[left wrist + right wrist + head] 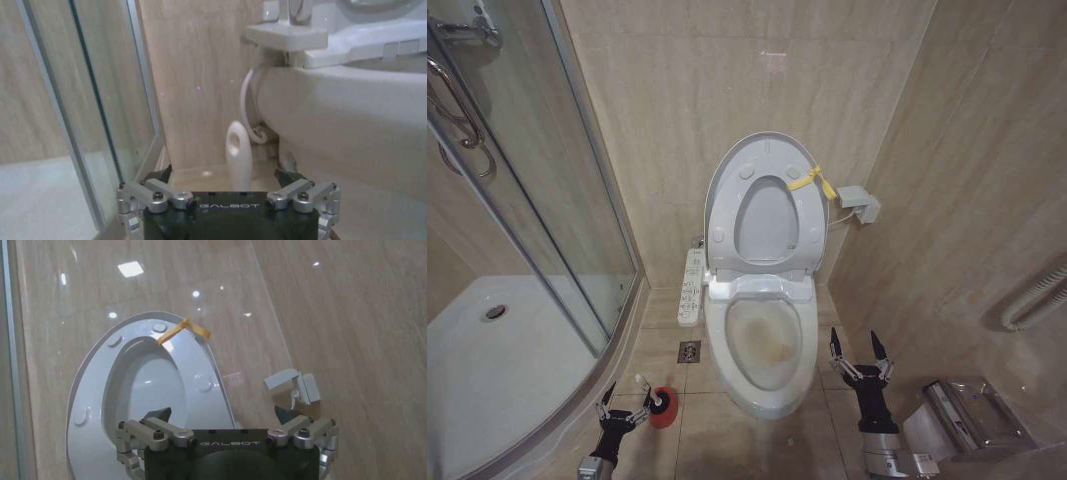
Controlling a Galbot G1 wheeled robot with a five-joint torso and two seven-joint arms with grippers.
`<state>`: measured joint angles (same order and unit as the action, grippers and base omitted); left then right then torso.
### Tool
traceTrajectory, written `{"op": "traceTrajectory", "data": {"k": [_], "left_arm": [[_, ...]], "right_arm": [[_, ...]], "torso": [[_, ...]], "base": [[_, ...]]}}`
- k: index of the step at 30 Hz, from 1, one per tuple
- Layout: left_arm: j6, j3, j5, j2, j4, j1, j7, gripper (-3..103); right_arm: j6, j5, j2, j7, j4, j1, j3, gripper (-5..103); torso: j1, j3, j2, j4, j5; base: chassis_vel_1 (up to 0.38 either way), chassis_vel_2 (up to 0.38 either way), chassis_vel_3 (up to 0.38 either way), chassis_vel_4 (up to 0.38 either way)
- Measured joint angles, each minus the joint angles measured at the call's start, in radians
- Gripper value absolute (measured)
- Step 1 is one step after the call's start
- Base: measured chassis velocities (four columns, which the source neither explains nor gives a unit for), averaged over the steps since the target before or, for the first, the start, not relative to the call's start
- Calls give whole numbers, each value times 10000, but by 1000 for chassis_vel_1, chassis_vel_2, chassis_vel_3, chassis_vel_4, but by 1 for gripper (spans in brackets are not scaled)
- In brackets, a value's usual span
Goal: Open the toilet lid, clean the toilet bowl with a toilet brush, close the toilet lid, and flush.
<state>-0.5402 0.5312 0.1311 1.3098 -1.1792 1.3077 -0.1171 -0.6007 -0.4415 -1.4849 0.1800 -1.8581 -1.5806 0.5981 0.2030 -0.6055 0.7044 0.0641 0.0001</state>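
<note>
Left claw (625,411) low at seven o'clock, fingers spread, gripping nothing, just beside the toilet brush (649,392) standing in its red holder (663,409) on the floor. Right claw (860,357) at five o'clock, likewise spread and empty, near the toilet bowl (762,345). Beyond, at twelve o'clock, toilet lid (727,180) raised upright against the wall, yellow tag (813,181) on its edge.

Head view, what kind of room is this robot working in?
A small tiled bathroom. A toilet bowl with its toilet lid raised stands against the wall, a glass shower enclosure fills the robot's left side, and a toilet brush sits on the floor.
</note>
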Motion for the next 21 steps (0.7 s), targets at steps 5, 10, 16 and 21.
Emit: {"op": "traceTrajectory", "data": {"k": [5, 10, 16, 21], "left_arm": [[-51, 57, 53, 166, 469, -320, -282, 100], [-52, 202, 133, 278, 818, -494, -465, 100], [-109, 244, 248, 375, 1258, -642, -636, 100], [-164, 166, 230, 556, 1480, -960, -734, 100]], "right_arm": [[-133, 7, 188, 136, -23, -171, -125, 100], [-203, 14, 193, 181, -62, -128, -237, 100], [-239, 71, 102, 253, -28, -88, -367, 100], [-269, 133, -1, 318, -14, -94, -395, 100]], "torso": [[0, 0, 0, 1, -1], [0, 0, 0, -1, -1], [-1, 0, 0, -2, 0], [0, 0, 0, 1, -1]], "base": [[0, 0, 0, 0], [0, 0, 0, 0], [0, 0, 0, 0], [0, 0, 0, 0]]}}
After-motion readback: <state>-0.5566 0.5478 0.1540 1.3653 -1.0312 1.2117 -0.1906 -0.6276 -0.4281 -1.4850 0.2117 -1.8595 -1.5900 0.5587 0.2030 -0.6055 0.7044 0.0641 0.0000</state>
